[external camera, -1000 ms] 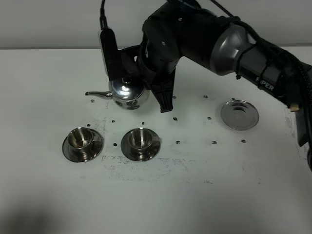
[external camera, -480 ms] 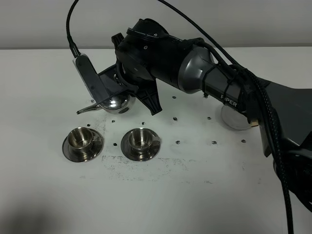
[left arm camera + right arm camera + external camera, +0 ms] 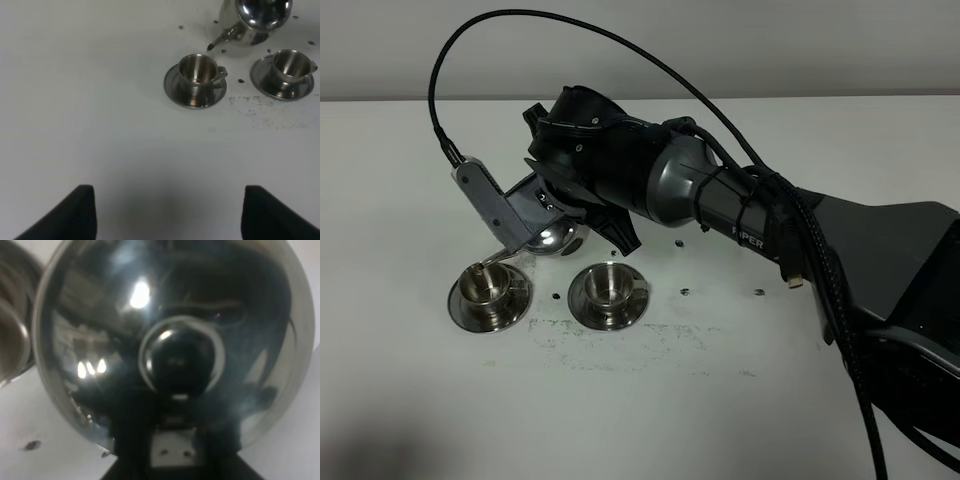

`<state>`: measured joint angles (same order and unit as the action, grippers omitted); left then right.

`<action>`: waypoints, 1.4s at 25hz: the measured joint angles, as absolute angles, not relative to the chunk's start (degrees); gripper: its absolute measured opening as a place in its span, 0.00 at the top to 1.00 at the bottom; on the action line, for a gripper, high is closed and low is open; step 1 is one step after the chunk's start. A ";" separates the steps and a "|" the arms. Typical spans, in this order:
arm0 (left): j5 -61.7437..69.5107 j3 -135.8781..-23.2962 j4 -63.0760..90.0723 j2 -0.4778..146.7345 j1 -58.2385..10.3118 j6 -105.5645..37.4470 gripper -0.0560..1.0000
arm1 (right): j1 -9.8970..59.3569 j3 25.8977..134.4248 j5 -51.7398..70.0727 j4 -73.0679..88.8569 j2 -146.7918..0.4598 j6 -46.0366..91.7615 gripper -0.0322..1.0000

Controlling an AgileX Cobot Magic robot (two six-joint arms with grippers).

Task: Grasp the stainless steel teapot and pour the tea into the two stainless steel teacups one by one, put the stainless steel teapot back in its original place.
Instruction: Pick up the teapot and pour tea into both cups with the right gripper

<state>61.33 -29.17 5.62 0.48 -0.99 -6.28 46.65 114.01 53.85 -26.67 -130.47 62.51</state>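
Observation:
My right gripper (image 3: 584,222) reaches across to the left and is shut on the loop handle of the stainless steel teapot (image 3: 558,238). The teapot is tilted, and its spout tip (image 3: 486,265) is just above the rim of the left teacup (image 3: 488,288). The right teacup (image 3: 608,288) stands beside it on its saucer. The left wrist view shows the teapot (image 3: 262,17), the left cup (image 3: 196,75) and the right cup (image 3: 289,67). No tea shows. The lid (image 3: 180,360) fills the right wrist view. My left gripper (image 3: 170,215) is open and empty. The steel disc is hidden behind the arm.
The right arm (image 3: 740,210) and its cables span the table from the right edge to the cups. Small dark screw holes (image 3: 685,291) dot the white table (image 3: 650,400). Dark specks (image 3: 620,340) lie in front of the cups.
The right arm has carried the teapot left and toward the front. It has tipped the spout down to the left cup. The arm now covers the steel disc.

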 joint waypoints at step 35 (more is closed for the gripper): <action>61.33 -29.17 5.62 0.48 -0.99 -6.22 0.39 | 51.32 114.51 51.23 -44.70 -133.51 59.22 0.80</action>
